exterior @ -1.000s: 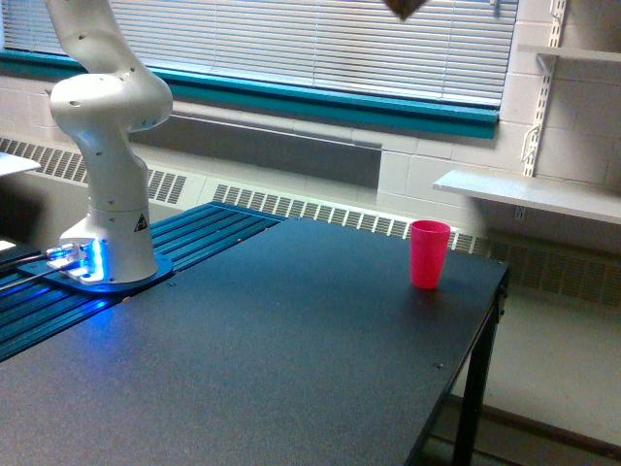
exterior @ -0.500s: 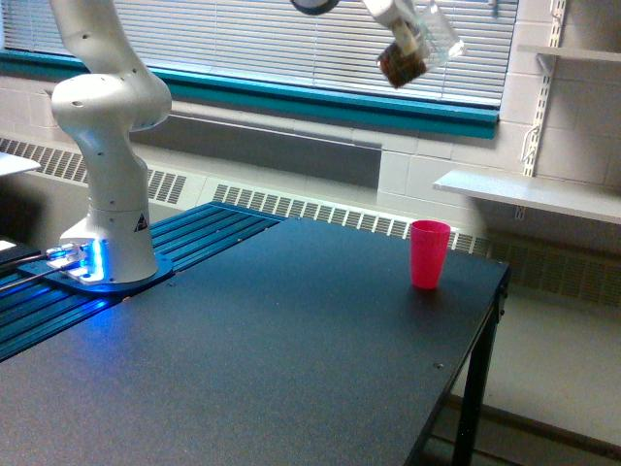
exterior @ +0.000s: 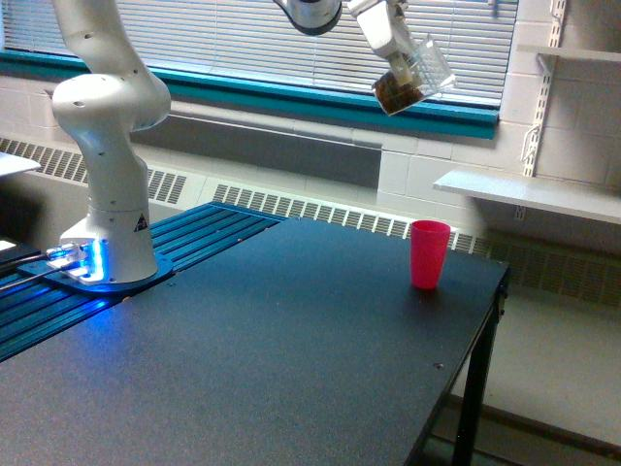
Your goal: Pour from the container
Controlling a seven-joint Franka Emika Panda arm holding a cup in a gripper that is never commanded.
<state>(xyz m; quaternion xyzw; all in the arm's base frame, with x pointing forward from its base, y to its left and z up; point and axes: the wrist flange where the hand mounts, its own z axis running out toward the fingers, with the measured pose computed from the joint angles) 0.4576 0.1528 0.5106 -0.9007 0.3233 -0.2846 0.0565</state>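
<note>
Tilted cup held at top centre
White gripper (exterior: 396, 50) clamps the small clear cup of brown material (exterior: 411, 77), well above the pink plastic cup (exterior: 429, 253), seemingly its target.

A dark, matte surface (exterior: 291, 369) fills the near scene. A bright pink cup (exterior: 429, 253) stands upright near its far right edge; the arm's white base (exterior: 109, 254) sits far left.

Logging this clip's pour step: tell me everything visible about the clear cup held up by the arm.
The clear cup is small and see-through, glass or plastic, with dark brown material gathered at its lower end. It hangs tilted, mouth toward the exterior view's right, high above the black table and above the pink cup, slightly to its left. The gripper holds it; the fingers are not distinguishable.
</note>
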